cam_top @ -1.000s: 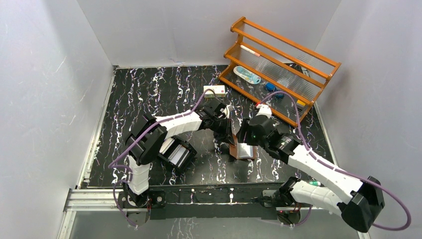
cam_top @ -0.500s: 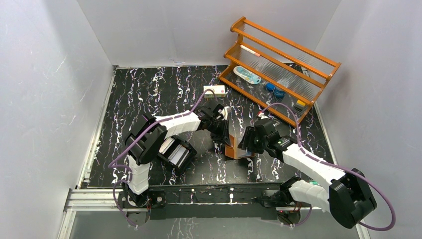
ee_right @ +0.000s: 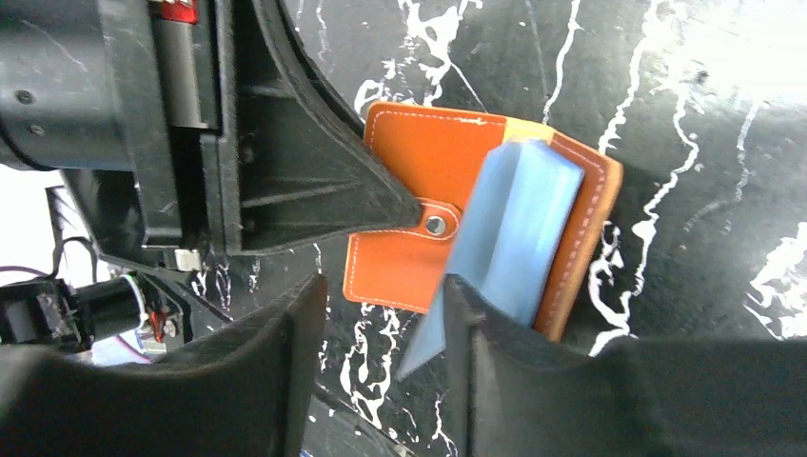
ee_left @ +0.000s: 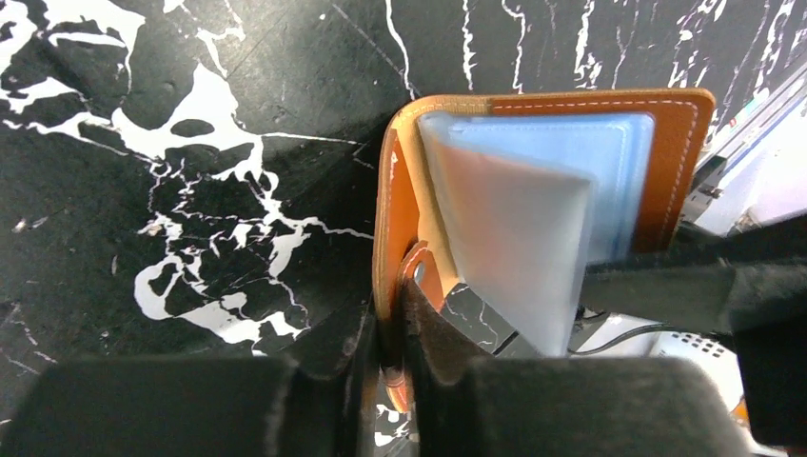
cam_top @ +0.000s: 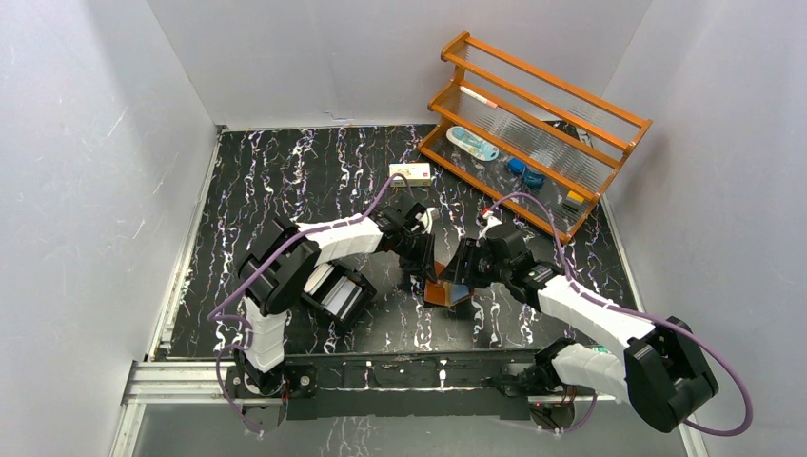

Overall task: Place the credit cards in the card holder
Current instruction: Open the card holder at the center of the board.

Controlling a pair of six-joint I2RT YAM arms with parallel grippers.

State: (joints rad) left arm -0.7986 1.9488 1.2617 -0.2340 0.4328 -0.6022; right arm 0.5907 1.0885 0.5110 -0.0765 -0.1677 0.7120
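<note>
Two arms share one build, white moulded shells between chunky black joint housings: the left arm at centre left, the right arm at lower right. A thin purple cable loops along each. Black bases line the bottom edge. The left gripper and right gripper have broad matte-black fingers

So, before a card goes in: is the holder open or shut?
Open: the holder is spread, its clear blue pockets fanned out between the covers.
</note>
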